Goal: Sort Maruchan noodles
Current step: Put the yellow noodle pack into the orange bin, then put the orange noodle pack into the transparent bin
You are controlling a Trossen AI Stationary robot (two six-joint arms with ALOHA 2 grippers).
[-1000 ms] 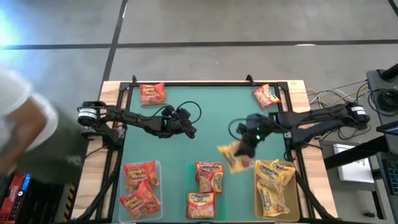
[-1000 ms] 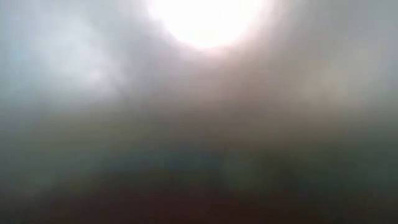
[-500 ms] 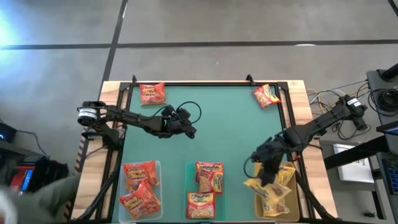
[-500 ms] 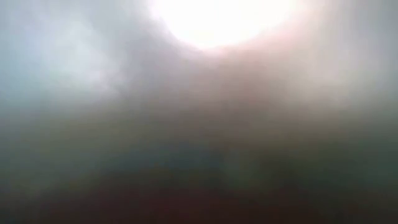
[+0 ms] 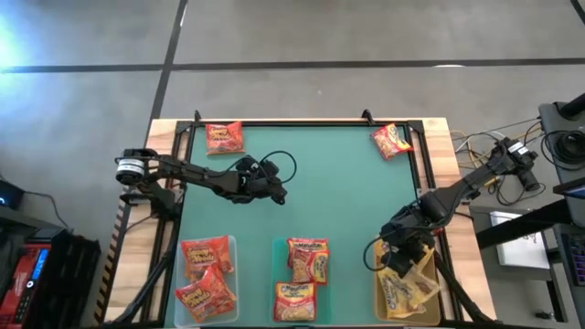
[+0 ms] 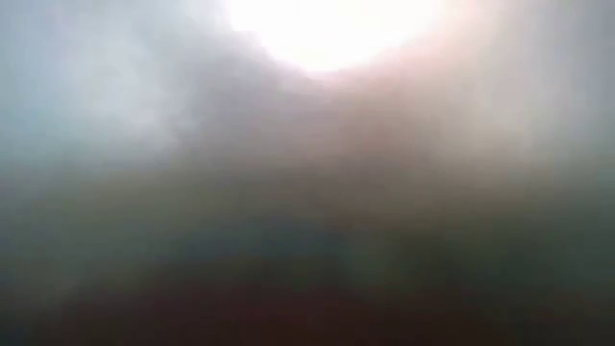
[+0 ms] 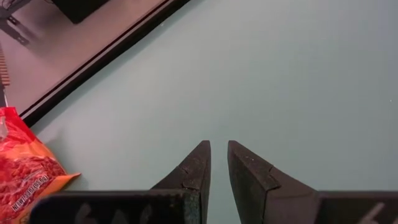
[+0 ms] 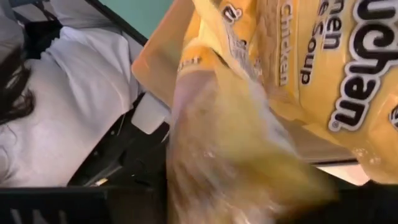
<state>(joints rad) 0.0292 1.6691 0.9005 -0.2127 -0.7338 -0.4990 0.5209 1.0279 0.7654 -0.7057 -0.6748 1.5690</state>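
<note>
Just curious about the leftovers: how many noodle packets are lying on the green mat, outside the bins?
2. One red packet lies in the far left corner of the mat, and another red packet in the far right corner. Nothing in the overhead view hides more mat, apart from under the arms.

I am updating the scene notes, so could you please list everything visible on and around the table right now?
Yellow noodle packets: several, count unclear, yellow, in the right bin.
Orange-red noodle packets: three, in the middle bin.
Red noodle packets: two, in the left bin.
Loose red packet: one, far left corner of the mat.
Loose packet: one, red and yellow, far right corner.
Bins: three, one clear, one green, one tan, along the near edge.
Mat: one, green, covering the table.
Person: one, white top, in the right wrist view.
Left gripper: shut, empty, over the mat.
Right gripper: over the right bin.
</note>
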